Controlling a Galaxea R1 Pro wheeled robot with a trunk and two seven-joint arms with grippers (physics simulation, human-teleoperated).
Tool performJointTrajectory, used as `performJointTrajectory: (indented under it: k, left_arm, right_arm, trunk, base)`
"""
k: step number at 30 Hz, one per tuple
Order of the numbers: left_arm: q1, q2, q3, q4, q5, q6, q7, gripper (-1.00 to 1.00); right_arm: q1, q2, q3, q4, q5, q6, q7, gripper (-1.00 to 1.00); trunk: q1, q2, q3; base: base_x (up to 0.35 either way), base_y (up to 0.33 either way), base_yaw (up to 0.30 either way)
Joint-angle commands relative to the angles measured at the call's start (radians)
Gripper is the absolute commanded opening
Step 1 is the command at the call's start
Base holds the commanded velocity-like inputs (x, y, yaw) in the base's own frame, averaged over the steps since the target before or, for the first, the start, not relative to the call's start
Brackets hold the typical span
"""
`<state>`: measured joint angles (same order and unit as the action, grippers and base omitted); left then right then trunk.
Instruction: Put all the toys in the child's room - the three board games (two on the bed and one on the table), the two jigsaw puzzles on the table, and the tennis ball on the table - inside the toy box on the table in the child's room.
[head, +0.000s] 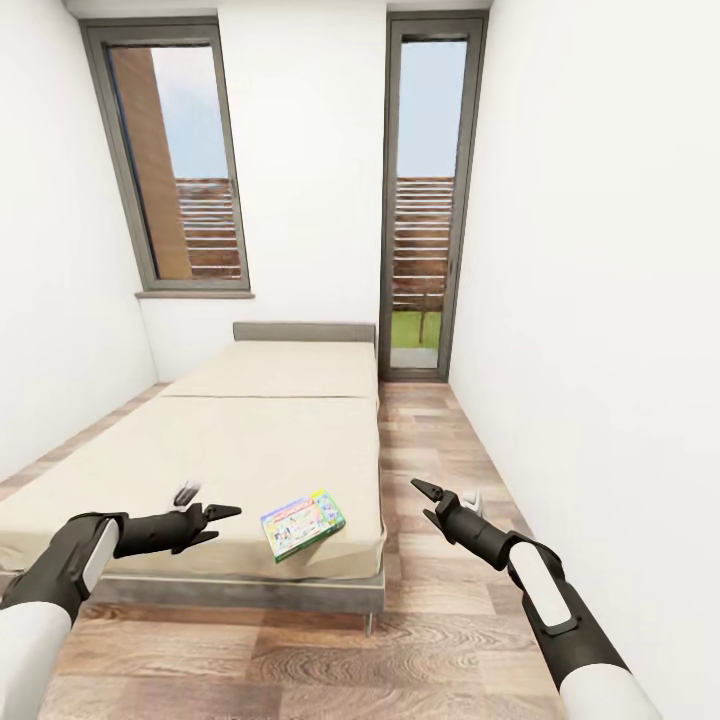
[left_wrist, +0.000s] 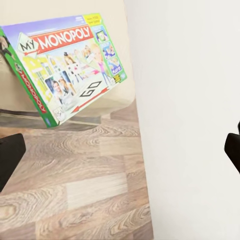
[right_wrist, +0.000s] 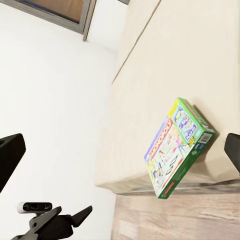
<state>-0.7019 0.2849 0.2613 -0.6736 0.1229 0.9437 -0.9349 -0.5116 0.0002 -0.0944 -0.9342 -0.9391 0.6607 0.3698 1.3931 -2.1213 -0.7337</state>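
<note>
One board game (head: 303, 523), a white-green Monopoly box, lies flat on the bed (head: 250, 440) near its front right corner, slightly over the edge. My left gripper (head: 226, 523) hovers open just left of the box, over the floor in front of the bed. Open too, my right gripper (head: 422, 500) hangs over the floor to the right of the bed. The left wrist view has the box (left_wrist: 65, 65) ahead of its spread fingers (left_wrist: 10, 155). The right wrist view looks across at the box (right_wrist: 177, 147) and the left gripper (right_wrist: 75, 217). The table with the toy box is out of view.
A wood-plank aisle (head: 430, 440) runs between the bed and the white right wall (head: 600, 300). A tall narrow window (head: 430, 200) stands at the aisle's far end, another window (head: 175, 160) above the bed. The grey bed frame (head: 250, 592) has a thin leg at its corner.
</note>
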Motion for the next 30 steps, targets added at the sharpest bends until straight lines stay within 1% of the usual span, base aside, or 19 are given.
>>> performJointTrajectory:
  k: [1,4,10,19,23,30]
  left_arm:
    - [-0.001,-0.001,0.001,0.0,0.003,0.006,0.0,1.0]
    - [-0.001,-0.002,0.0,0.0,0.002,0.005,0.006,1.0]
    - [-0.001,-0.017,0.0,0.001,0.003,-0.038,0.046,1.0]
    - [-0.001,-0.075,0.001,0.042,0.005,-0.096,0.13,1.0]
    - [-0.001,-0.099,0.001,0.053,0.008,-0.109,0.145,1.0]
    - [-0.001,-0.134,0.005,0.059,0.012,-0.12,0.154,1.0]
  right_arm:
    - [-0.001,0.001,-0.002,0.0,-0.003,0.007,0.001,1.0]
    - [-0.001,0.001,-0.002,0.0,-0.003,0.006,0.001,1.0]
    - [-0.001,0.0,-0.002,0.0,-0.003,0.006,0.001,1.0]
    - [-0.001,0.002,-0.003,0.0,-0.003,0.003,0.001,1.0]
    - [-0.001,0.001,-0.003,0.001,-0.003,0.003,0.001,1.0]
    - [-0.001,0.0,-0.004,0.001,-0.003,0.006,0.001,1.0]
  trunk:
    - [0.004,-0.008,-0.004]
    - [0.015,-0.029,-0.014]
    - [0.038,-0.071,-0.032]
    - [0.073,-0.134,-0.061]
    - [0.088,-0.162,-0.073]
    - [0.115,-0.211,-0.095]
  base:
    - [0.0,0.0,0.0]
    - [0.0,0.0,0.0]
    - [0.0,0.0,0.0]
    - [0.0,0.0,0.0]
    - [0.0,0.0,0.0]
    - [0.0,0.0,0.0]
